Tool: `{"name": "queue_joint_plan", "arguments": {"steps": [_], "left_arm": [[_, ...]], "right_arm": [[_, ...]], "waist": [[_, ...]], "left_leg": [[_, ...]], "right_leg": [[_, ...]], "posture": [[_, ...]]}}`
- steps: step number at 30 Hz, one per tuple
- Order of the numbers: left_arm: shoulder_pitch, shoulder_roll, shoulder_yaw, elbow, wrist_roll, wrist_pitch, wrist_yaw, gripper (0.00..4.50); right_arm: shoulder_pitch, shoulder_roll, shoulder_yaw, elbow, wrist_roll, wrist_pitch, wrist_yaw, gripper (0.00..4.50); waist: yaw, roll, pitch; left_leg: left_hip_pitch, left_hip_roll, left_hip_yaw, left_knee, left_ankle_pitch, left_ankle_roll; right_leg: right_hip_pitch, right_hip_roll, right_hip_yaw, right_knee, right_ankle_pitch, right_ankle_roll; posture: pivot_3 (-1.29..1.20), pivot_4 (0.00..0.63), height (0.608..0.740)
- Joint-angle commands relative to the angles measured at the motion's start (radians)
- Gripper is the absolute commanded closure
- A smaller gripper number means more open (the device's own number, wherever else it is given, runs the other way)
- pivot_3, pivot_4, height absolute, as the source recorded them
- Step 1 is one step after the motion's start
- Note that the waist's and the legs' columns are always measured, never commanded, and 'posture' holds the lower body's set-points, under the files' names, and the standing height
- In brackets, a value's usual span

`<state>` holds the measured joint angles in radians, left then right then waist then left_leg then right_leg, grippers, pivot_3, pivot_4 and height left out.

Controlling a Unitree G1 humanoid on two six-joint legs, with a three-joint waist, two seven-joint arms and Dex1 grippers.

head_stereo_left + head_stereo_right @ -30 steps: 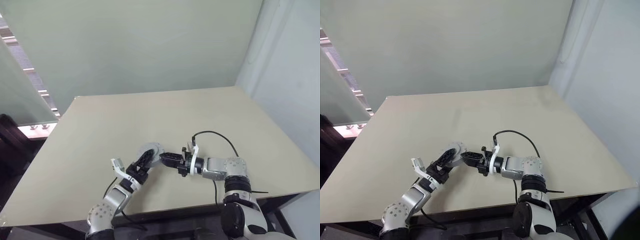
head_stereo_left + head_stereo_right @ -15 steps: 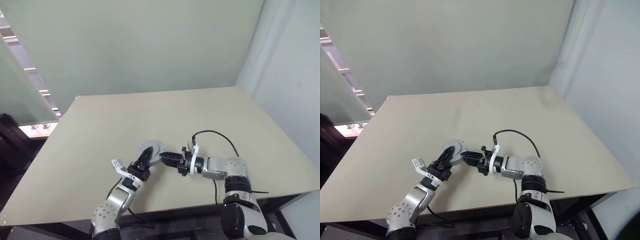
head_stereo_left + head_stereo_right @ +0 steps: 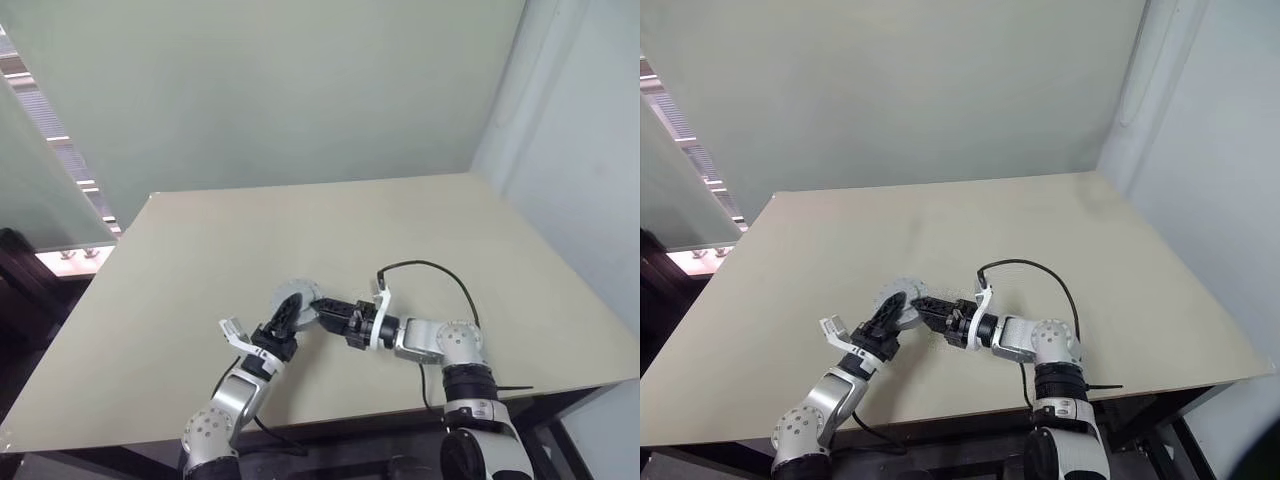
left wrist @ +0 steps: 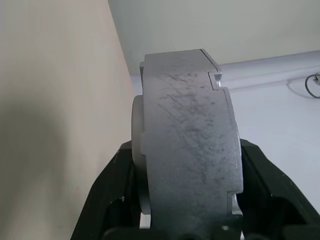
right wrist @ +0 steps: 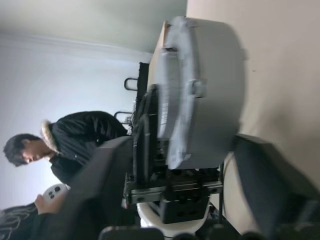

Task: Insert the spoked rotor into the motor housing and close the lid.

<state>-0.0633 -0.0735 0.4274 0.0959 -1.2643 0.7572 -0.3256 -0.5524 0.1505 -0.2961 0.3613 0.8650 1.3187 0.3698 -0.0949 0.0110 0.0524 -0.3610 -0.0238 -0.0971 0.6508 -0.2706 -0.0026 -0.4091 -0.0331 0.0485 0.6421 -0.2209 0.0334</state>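
Big room with pale grey-green walls and a white wall off to the robot's right, plus a frosted glass partition point(image 3: 45, 170) on its left. In the middle sits a wide beige tabletop point(image 3: 400, 230), basically bare apart from what the robot is doing near the front edge.

Both arms meet over that front part. The left end effector point(image 3: 284, 315) is clamped on the motor housing point(image 3: 297, 298), a grey round metal piece held roughly flat above the tabletop. From the left wrist view you see its scuffed grey rim point(image 4: 190, 150) squeezed between the two black fingers point(image 4: 112, 195), one on each face. Can't make out the windings or whether the rotor and lid are in place from here.

The right end effector point(image 3: 330, 310) comes in from the side, pointing across at the same part. Its fingers are spread wide on either side of the housing point(image 5: 205, 90), not pinching it as far as I can tell. A black cable point(image 3: 430, 268) loops up off that wrist.

A person in a dark jacket point(image 5: 80, 140) stands in the background holding a white controller point(image 5: 52, 191).
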Motion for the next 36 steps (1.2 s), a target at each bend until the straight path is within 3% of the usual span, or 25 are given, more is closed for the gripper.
{"name": "queue_joint_plan", "arguments": {"steps": [1,4,9,14,21,27,36], "left_arm": [[-0.027,0.008,0.007,-0.01,0.0,-0.027,-0.006,2.45],[-0.033,0.014,0.014,-0.027,0.012,-0.055,-0.007,2.45],[-0.045,0.063,0.031,-0.075,0.079,-0.134,0.008,2.45],[-0.058,0.149,0.028,-0.062,0.274,-0.273,0.072,2.45],[-0.069,0.234,0.016,-0.018,0.488,-0.401,0.101,2.45],[-0.089,0.284,-0.005,0.033,0.602,-0.437,0.092,2.45],[-0.119,0.294,-0.015,0.114,0.69,-0.454,0.094,2.45]], "right_arm": [[-0.015,0.024,0.002,-0.052,0.023,-0.049,0.015,0.0],[-0.001,0.009,0.038,-0.079,-0.039,-0.158,0.013,0.0],[0.072,-0.076,0.239,-0.201,-0.211,-0.42,0.145,0.0],[0.141,-0.164,0.427,-0.252,-0.415,-0.736,0.256,0.0],[0.192,-0.237,0.578,-0.222,-0.61,-1.11,0.372,0.0],[0.205,-0.263,0.635,-0.181,-0.702,-1.25,0.397,0.0],[0.207,-0.253,0.639,-0.162,-0.725,-1.267,0.398,0.0]], "waist": [[0.0,0.0,0.0],[0.0,0.0,0.0],[0.0,-0.001,0.0],[0.0,-0.002,0.0],[0.017,-0.008,0.0],[0.032,-0.012,0.0],[0.046,-0.017,-0.001]], "left_leg": [[0.0,0.0,0.0,0.0,0.0,0.0],[0.0,0.0,0.0,0.0,0.0,0.0],[0.0,0.0,0.0,0.0,0.0,0.0],[0.001,0.0,0.0,-0.001,0.0,-0.001],[0.0,0.0,0.0,0.0,0.0,-0.001],[0.001,0.0,-0.001,0.0,0.0,-0.001],[0.001,0.0,-0.001,0.001,0.0,-0.001]], "right_leg": [[0.0,0.0,0.0,0.0,0.0,0.0],[0.0,0.0,0.0,0.0,0.0,0.0],[0.0,0.0,0.0,0.0,0.0,0.0],[0.0,0.0,0.0,0.0,0.0,0.0],[0.0,0.0,0.0,0.0,0.0,0.0],[0.0,0.0,0.0,0.0,0.0,0.0],[0.0,0.0,0.0,0.0,0.002,-0.002]], "posture": [[0.0,0.0,0.74],[0.0,0.0,0.74],[0.0,0.0,0.74],[0.0,0.0,0.74],[0.0,0.0,0.74],[0.0,0.0,0.74],[0.0,0.0,0.74]]}}
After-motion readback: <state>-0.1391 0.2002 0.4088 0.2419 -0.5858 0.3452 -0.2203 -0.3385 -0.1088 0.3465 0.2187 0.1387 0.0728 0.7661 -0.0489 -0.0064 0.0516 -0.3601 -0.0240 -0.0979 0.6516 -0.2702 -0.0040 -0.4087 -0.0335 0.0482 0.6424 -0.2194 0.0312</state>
